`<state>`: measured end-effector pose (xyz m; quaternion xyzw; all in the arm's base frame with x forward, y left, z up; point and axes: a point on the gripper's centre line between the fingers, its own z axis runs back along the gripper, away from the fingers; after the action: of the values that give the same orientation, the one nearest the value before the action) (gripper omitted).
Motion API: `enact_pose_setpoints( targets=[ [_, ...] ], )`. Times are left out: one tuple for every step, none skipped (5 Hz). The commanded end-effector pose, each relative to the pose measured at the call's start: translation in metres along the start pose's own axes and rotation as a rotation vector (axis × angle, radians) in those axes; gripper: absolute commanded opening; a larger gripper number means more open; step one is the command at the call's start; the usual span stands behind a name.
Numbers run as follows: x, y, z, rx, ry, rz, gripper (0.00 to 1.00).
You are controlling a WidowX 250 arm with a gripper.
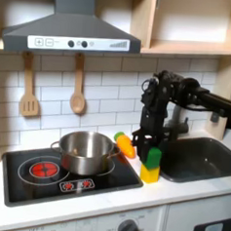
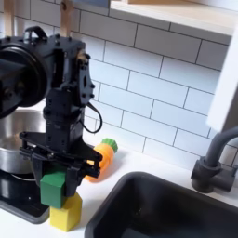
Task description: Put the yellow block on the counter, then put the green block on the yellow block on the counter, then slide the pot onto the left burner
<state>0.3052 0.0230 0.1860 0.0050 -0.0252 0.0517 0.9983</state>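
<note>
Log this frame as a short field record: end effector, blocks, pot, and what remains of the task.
end effector: above the green block, fingers either side of it; open or shut cannot be told
green block: stacked on the yellow block
yellow block: on the counter, between cooktop and sink in the first exterior view
pot: on the cooktop, on the right in the first exterior view
left burner: uncovered, red rings visible
remaining: slide the pot onto the left burner

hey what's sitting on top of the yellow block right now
The green block sits on the yellow block, which rests on the counter. The gripper is down over the green block, hiding its top, so whether the fingers grip it cannot be told.
</note>
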Motion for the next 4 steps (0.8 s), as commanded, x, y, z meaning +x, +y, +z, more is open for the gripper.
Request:
enact_pose_setpoints(
  targets=[
    [-0.0004,-0.0033,-0.0003,-0.002,0.001,0.002,0.0],
    [0.0,-0.0034,-0.0002,-0.002,0.0,0.009,0.0],
    [-0.0003,-0.003,0.0,0.001,0.0,0.015,0.0],
    [-0.0012,-0.0081,-0.0002,-0.002,-0.001,0.004,0.0]
  ],
)
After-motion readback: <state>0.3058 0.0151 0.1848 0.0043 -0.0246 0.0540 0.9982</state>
